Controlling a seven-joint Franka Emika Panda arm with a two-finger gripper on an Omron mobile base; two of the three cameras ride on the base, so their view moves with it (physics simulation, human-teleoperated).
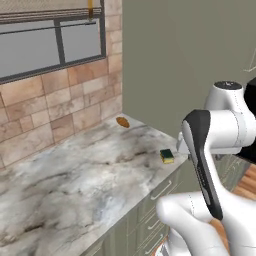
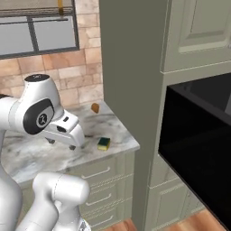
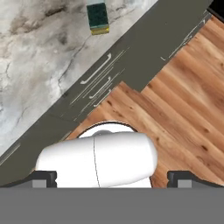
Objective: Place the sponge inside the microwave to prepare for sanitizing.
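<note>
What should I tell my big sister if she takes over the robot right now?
Gripper: open, holding nothing, up above the floor and cabinet fronts, not over the sponge.
Sponge: lying on the marble counter near its front edge, green side up, close to the tall cabinet wall. A small orange-brown object sits farther back by the wall; leave it alone.
Microwave: the black unit built into the cabinets to the right of the counter; its door looks open.
Done: nothing picked up so far.
Left: move over the sponge, grab it, carry it into the microwave, let go.
</note>
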